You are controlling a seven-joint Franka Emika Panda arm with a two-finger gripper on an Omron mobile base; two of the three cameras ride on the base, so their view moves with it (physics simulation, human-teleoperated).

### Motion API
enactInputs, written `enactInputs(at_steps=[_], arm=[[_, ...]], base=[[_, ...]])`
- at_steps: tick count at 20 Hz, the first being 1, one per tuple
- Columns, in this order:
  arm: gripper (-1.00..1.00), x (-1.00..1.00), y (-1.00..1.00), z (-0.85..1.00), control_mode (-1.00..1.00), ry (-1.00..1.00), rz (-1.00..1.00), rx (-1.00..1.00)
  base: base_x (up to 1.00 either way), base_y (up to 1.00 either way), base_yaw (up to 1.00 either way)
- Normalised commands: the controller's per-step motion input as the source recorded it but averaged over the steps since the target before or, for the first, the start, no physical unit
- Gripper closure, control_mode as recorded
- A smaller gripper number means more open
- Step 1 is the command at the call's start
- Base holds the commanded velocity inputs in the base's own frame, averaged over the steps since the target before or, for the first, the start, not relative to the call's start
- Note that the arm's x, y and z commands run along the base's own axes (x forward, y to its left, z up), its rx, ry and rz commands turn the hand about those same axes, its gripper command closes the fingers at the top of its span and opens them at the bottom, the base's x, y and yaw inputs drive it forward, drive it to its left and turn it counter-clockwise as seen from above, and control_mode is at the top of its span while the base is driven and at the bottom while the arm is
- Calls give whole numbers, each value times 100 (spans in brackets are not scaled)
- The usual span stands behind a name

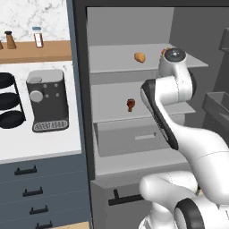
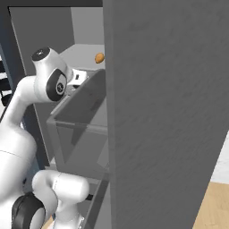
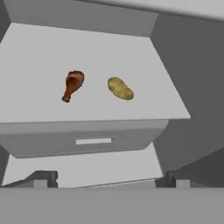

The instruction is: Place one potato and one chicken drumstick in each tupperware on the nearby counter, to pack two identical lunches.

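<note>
A reddish-brown chicken drumstick (image 3: 72, 84) and a yellowish-olive potato (image 3: 120, 88) lie side by side, a little apart, on a grey shelf inside an open fridge. My gripper (image 3: 109, 180) hovers above and in front of them, open, with nothing between its fingertips (image 3: 41, 179). From the left base view the same drumstick (image 1: 130, 104) lies on the middle shelf, and my arm hides the potato next to it. An orange-tan potato (image 1: 139, 57) (image 2: 99, 57) rests on the upper shelf. The white counter (image 1: 40, 143) is at the left. The tupperware is out of view.
A small orange piece (image 1: 164, 51) on the upper shelf is half hidden by my wrist. A drawer (image 3: 87, 142) sits below the middle shelf. A grey coffee machine (image 1: 47, 100) and a black rack (image 1: 10, 100) stand on the counter. The big grey open door (image 2: 170, 116) walls off the right.
</note>
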Motion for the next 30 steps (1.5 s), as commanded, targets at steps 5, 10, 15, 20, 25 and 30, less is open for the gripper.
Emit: enactInputs(at_steps=[5, 10, 15, 20, 25, 30], arm=[[-100, 0, -39, 54, -100, -20, -5, 4], [-100, 14, -22, 55, -100, -3, 0, 3], [-100, 25, -27, 52, -100, 0, -4, 12], [-100, 20, -12, 38, -100, 0, -7, 5], [-100, 67, -13, 3, -100, 0, -4, 2], [-100, 81, -24, 0, -100, 0, 0, 2]], base=[[0, 0, 0], [0, 0, 0], [0, 0, 0], [0, 0, 0], [0, 0, 0], [0, 0, 0]])
